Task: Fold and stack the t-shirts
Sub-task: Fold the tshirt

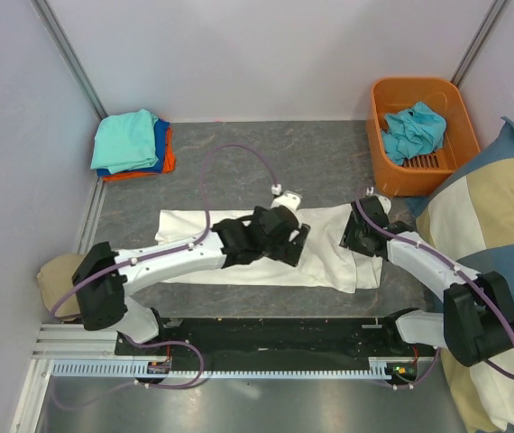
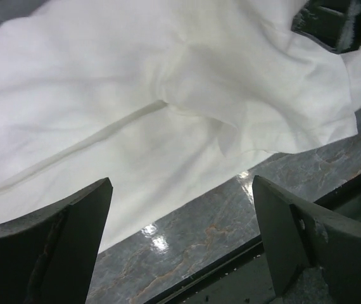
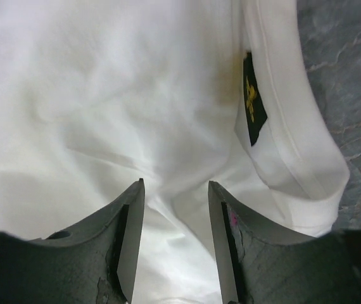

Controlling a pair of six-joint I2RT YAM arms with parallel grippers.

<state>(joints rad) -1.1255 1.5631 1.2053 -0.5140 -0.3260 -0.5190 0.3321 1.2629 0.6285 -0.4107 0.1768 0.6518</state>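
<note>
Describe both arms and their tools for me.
Left arm and right arm: white links, black joint housings, a looping purple cable on each. Left tool and right tool: dark grey flat tapered fingers; the right has a pink dot.

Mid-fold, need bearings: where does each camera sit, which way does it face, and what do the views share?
Top external: fixed above and behind the bases, looking down on the grey marbled table and large white cotton t-shirt; left arm and right arm show.
Left wrist: on the left arm, looking obliquely at the shirt's near edge; the wide-open left gripper frames the bottom.
Right wrist: on the right arm, looking down at the shirt's dark neck label; the right gripper, jaws parted, shows.
Shared: all three see the white shirt and table.
</note>
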